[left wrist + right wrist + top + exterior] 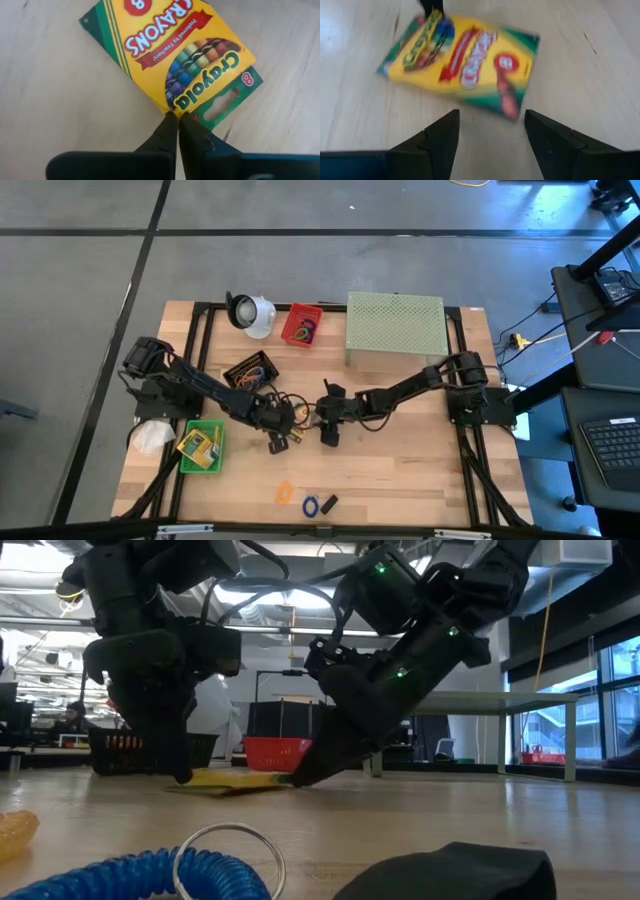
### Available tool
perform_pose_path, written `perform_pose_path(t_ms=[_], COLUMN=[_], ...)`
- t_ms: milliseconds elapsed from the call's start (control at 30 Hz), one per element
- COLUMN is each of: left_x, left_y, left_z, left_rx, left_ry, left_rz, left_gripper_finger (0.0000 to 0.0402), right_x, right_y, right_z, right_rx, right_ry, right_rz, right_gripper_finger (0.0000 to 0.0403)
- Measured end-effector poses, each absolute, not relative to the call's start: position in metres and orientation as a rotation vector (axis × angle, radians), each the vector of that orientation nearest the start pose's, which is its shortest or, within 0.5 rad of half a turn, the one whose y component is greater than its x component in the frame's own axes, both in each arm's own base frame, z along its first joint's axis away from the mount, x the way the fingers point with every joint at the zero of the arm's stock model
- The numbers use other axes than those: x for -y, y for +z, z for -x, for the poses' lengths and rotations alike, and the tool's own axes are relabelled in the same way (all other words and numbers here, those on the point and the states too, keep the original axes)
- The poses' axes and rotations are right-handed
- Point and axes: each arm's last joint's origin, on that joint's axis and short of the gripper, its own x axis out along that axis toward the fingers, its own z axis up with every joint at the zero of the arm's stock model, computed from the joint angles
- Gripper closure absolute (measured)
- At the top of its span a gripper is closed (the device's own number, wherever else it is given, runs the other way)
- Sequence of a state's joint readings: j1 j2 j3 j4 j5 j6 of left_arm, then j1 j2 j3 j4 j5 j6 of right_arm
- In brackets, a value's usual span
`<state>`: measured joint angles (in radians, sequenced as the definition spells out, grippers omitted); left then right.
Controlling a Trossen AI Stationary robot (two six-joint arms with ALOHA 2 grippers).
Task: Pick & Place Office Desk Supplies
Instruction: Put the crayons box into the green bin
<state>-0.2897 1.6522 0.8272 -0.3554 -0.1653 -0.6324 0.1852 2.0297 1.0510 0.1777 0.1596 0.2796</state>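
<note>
A yellow-green Crayola crayon box (185, 55) lies flat on the wooden table near its middle, between my two grippers (305, 417). My left gripper (174, 116) is shut, and its tips stand at one long edge of the box, near the green tab end. It points down at the table in the low view (183, 772). My right gripper (490, 117) is open and faces the box (465, 60) from the opposite side. Its fingers stop short of the box in the right wrist view. Whether a fingertip (300, 778) touches the box, I cannot tell. My left gripper has its shut fingertips (167, 120) against the box's long edge (172, 107) near the tab end. It slants down from the table's left. The box lies flat on the table. Whether the tips pinch the edge or only rest against it cannot be seen.
A green bin (186, 463) with more crayon boxes sits at the left. A black basket (250, 370) of rubber bands, a red basket (302, 325), a white cup-shaped object (252, 313) and the green mesh stand (395, 328) stand farther back. A blue coil (130, 875), an orange item (285, 493) and a black clip (328, 503) lie near the near edge.
</note>
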Motion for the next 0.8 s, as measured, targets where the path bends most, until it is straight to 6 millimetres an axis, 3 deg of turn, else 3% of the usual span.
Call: perform_pose_path(t_ms=[133,467,667,800], left_x=[0.076,0.069,0.071,0.072], left_y=[0.151,0.193,0.225,0.254], left_z=[-0.273,-0.251,-0.220,-0.194], left_rx=[-1.110,-1.028,-1.108,-1.214], left_ry=[0.247,0.274,0.220,0.247], left_rz=[0.304,0.338,0.468,0.564], left_gripper_finger=[0.0400,0.0401,0.0401,0.0401], right_x=[-0.066,-0.072,-0.084,-0.092], right_y=[0.114,0.181,0.207,0.212], right_z=[-0.377,-0.354,-0.343,-0.339], right_rx=[-0.835,-0.779,-0.712,-0.703], right_ry=[-0.094,-0.070,-0.025,0.000], right_rz=[-0.116,-0.112,-0.113,-0.107], right_gripper_finger=[0.0177,0.0177,0.0177,0.0177])
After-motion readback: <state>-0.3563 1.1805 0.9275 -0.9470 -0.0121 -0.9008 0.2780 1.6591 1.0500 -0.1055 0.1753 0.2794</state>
